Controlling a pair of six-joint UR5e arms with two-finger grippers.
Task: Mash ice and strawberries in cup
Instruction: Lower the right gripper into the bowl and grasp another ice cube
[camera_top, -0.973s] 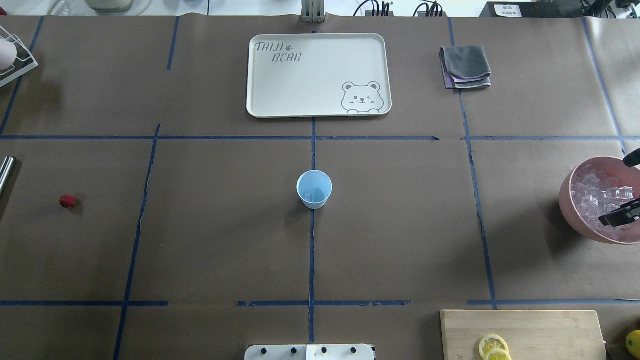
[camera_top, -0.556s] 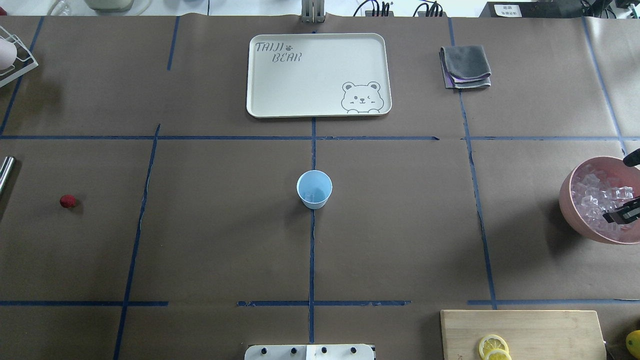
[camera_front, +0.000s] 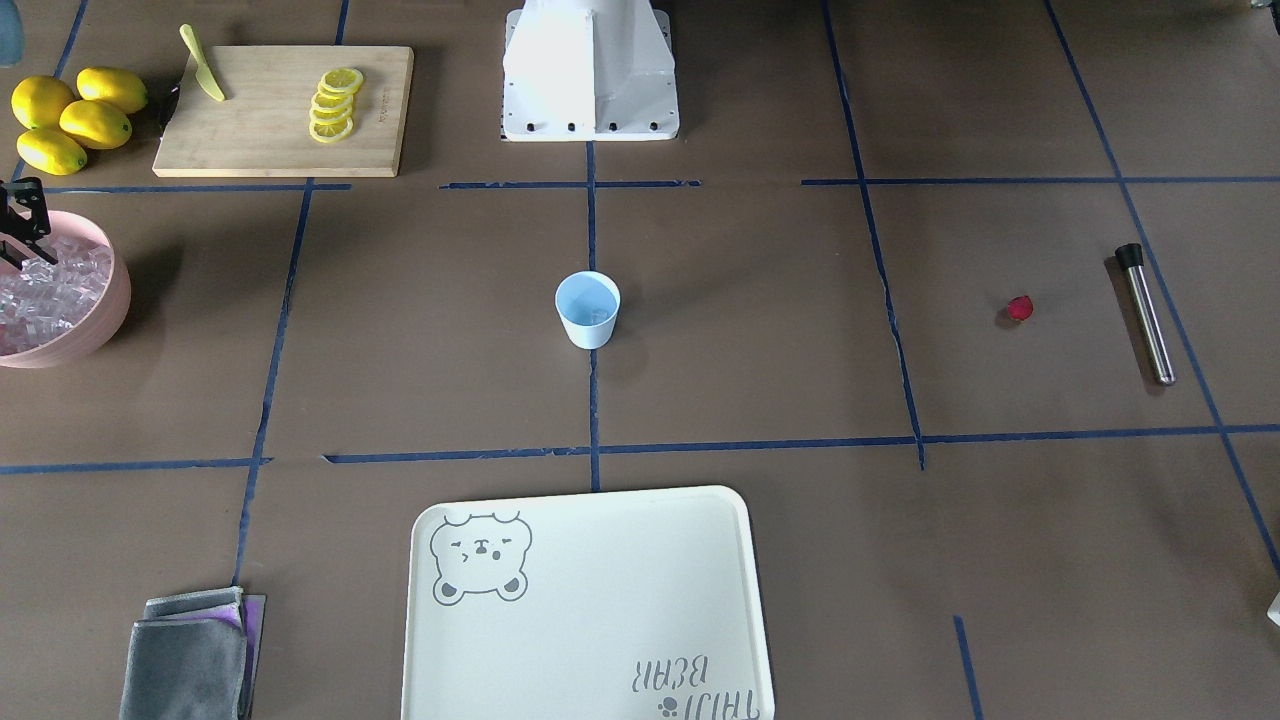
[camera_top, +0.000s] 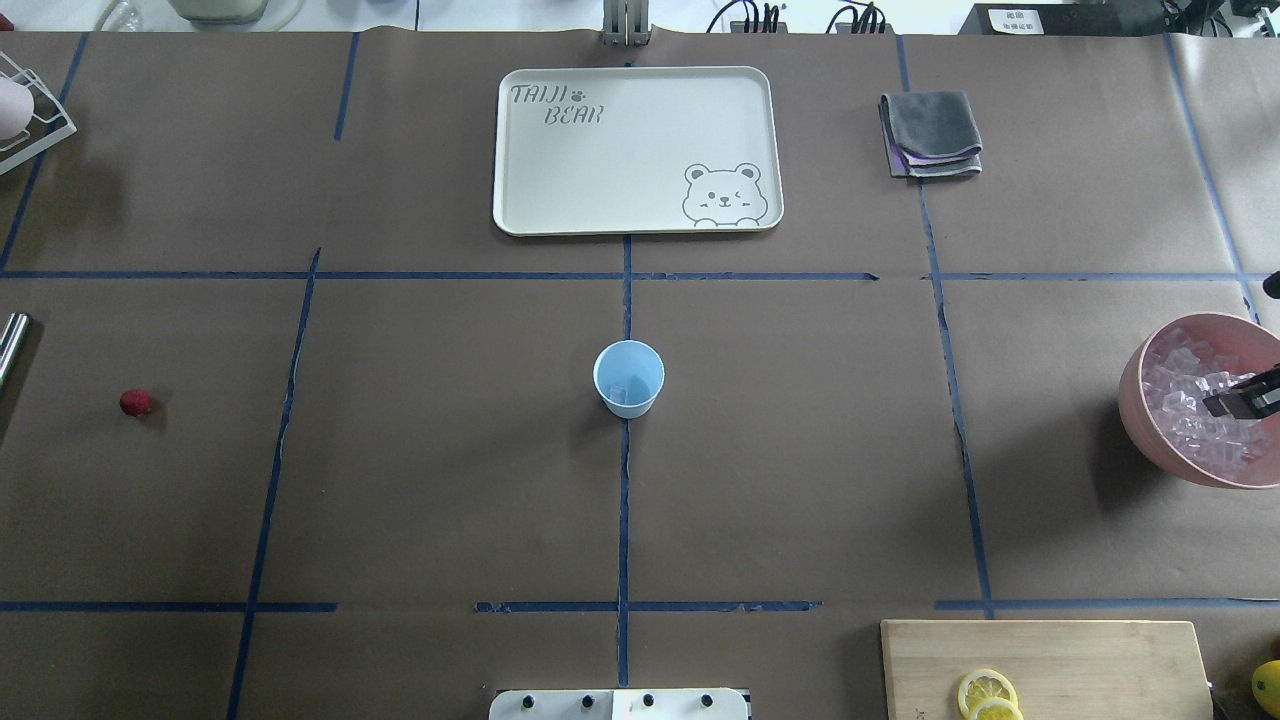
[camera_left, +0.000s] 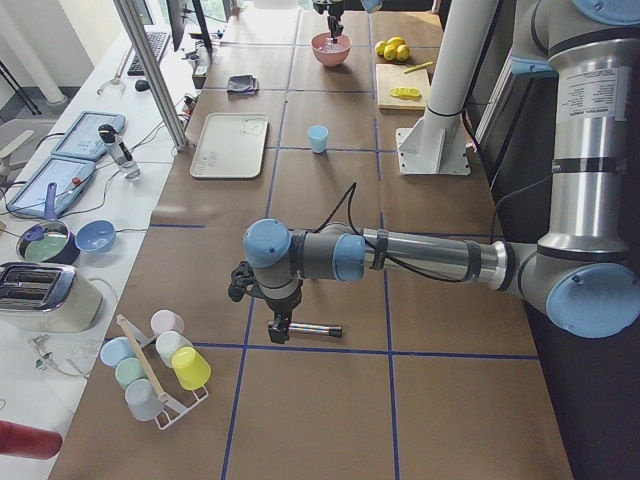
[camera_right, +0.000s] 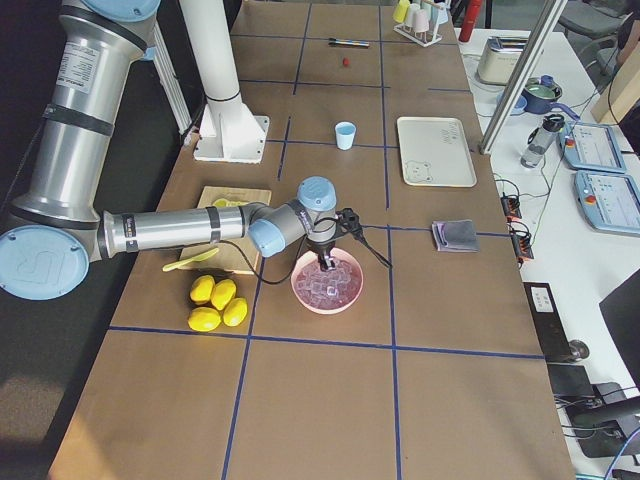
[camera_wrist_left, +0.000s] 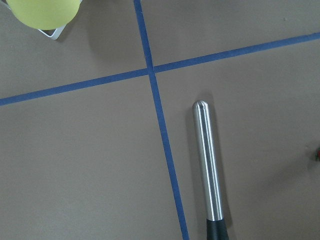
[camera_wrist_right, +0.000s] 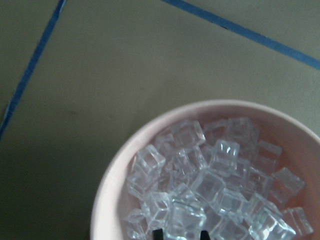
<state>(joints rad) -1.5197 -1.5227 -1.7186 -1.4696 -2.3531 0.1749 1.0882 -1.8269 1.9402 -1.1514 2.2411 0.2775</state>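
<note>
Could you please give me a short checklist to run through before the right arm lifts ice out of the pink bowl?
1. Right gripper over the pink bowl: ok, it straddles one cube of the ice.
2. Grip on that cube: cannot tell.
3. Cup upright, mouth unobstructed: ok.
4. Route from bowl to cup free of things: ok.
5. Strawberry in the cup: not ok, it lies on the table.
6. Left gripper out of the way, above the steel muddler: ok; open or shut, cannot tell.
</note>
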